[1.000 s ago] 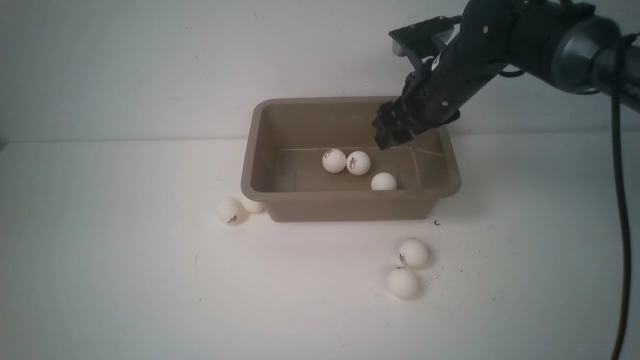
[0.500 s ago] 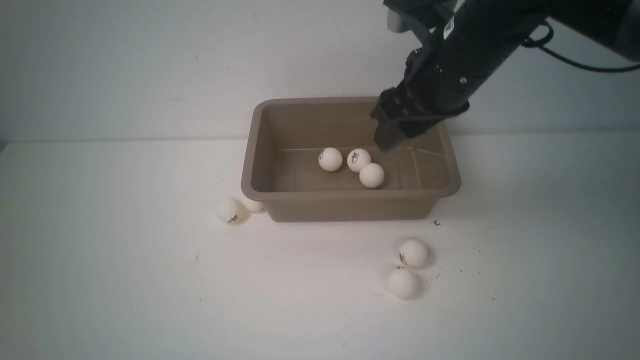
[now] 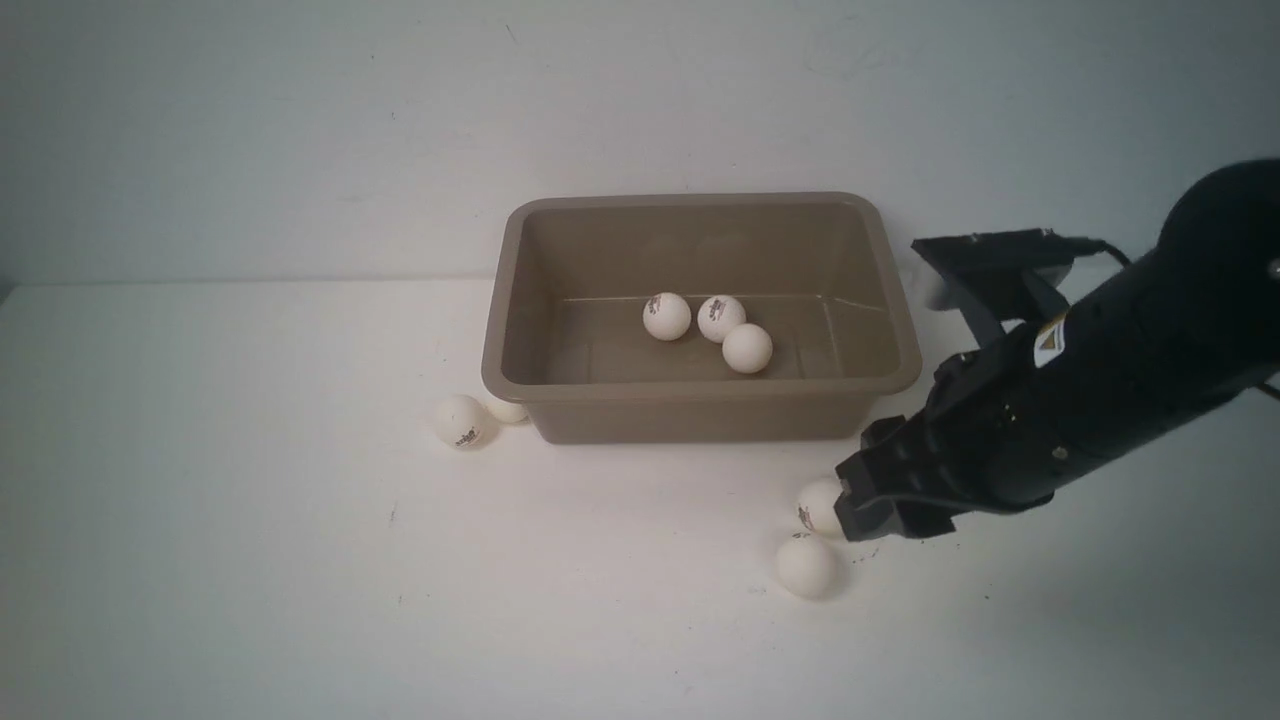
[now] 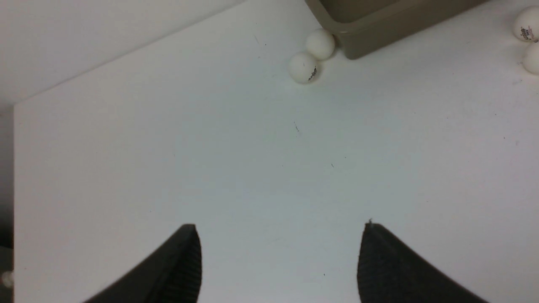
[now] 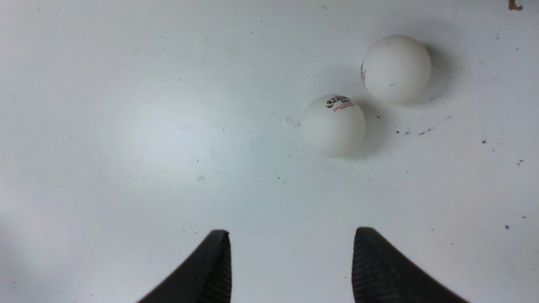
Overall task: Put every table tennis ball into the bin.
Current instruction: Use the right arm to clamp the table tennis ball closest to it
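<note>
Hovering low over the white bench (image 3: 250,560) with the right tool (image 3: 850,512), jaws spread and gripping nothing, black ribbed pads (image 5: 217,269) bare. Sitting just beside one loose ball (image 3: 815,503), partly hiding it in the front view, with a second loose ball (image 3: 805,566) near it toward the bench's front edge. Holding the left tool (image 4: 280,252) spread and empty too, above bare bench. Counting three balls (image 3: 721,319) already resting close together on the floor of the bin (image 3: 700,388), and another pair (image 3: 460,421) outside by its front left corner, one seemingly touching the wall. Judging the job under half done: three in, four left on the bench. Noting smooth, matte white spheres, some printed with a small dark logo, likely light and quick to roll; a taupe plastic tub, rounded at the corners, flared at the rim, sloped in the walls; a matte bench flecked with dark specks.
</note>
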Controlling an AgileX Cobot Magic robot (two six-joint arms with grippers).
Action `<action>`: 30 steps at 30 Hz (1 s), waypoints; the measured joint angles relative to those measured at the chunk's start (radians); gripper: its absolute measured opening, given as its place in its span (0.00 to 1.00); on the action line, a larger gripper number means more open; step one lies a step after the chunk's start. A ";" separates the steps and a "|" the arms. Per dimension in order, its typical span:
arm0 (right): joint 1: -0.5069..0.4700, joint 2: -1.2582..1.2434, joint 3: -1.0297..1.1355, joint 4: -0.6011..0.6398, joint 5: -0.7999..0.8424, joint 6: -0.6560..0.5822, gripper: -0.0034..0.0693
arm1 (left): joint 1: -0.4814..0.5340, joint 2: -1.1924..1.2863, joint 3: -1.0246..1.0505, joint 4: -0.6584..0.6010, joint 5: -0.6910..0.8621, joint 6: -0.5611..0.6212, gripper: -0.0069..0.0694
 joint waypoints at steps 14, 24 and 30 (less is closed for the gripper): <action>0.096 0.162 0.009 -0.167 -0.068 0.110 0.54 | 0.000 0.000 0.003 -0.001 -0.003 0.000 0.68; 0.096 0.242 -0.097 -0.204 -0.051 0.141 0.54 | 0.000 0.000 0.003 -0.001 -0.003 0.000 0.68; 0.097 0.312 -0.165 -0.209 0.001 0.170 0.54 | 0.000 0.000 0.003 -0.003 -0.003 0.020 0.68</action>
